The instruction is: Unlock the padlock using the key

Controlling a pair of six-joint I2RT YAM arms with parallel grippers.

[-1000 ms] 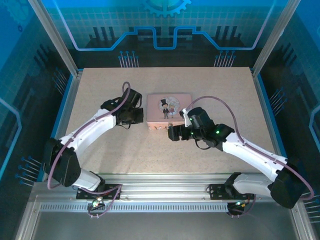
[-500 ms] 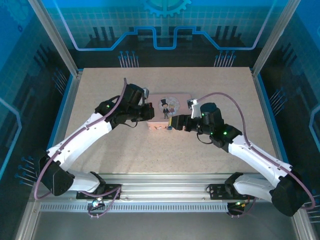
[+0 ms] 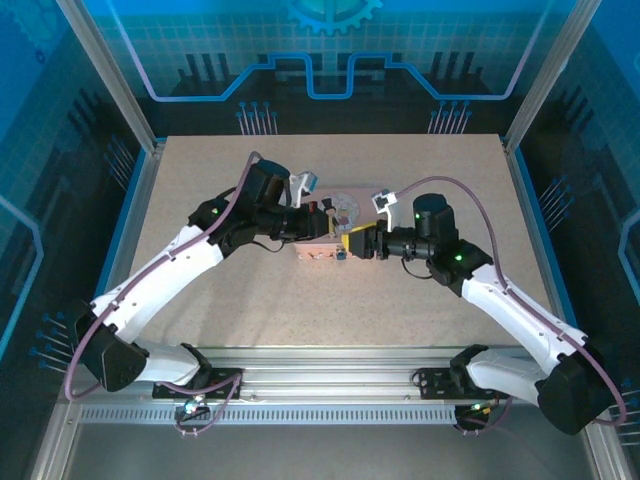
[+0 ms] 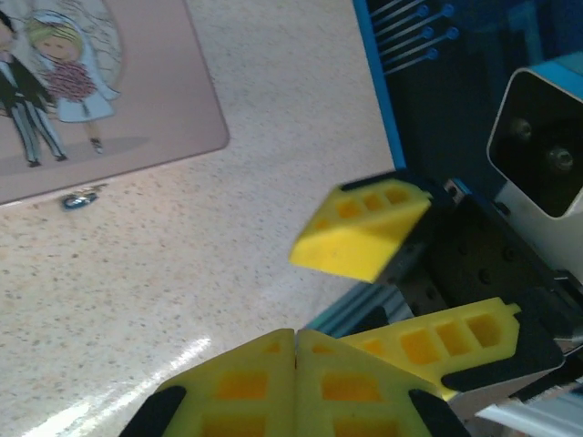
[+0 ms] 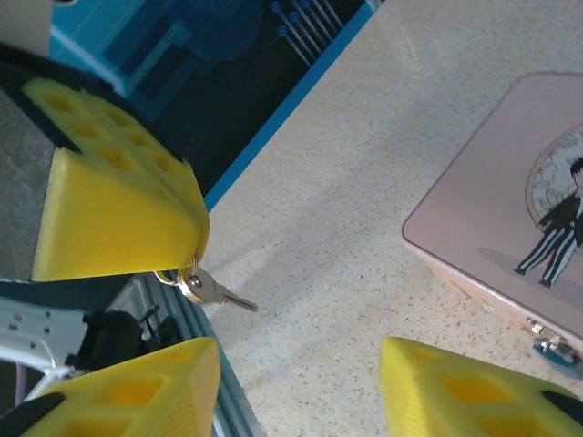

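Note:
The key [image 5: 215, 292] is a small silver sliver on a ring, hanging from the tips of my left gripper [image 4: 294, 335], whose yellow fingers [image 5: 118, 218] are pressed shut on the ring. The padlock [image 4: 82, 198] is a tiny dark lock lying against the front edge of the pink box [image 4: 137, 100]; the right wrist view has the padlock [image 5: 556, 348] at its lower right. My right gripper [image 5: 296, 357] stands open above bare table between key and padlock, holding nothing. In the top view both grippers [image 3: 318, 214] [image 3: 356, 243] meet at the box's front.
The pink box [image 3: 345, 207] with a cartoon couple on its lid sits mid-table under both wrists. The blue table rim [image 5: 273, 118] and aluminium frame [image 3: 330, 362] border the speckled tabletop [image 3: 430, 170], which lies open around the box.
Both arms have closed in on the box. The left gripper swung right over the lid, and the right gripper rose at the box's front right.

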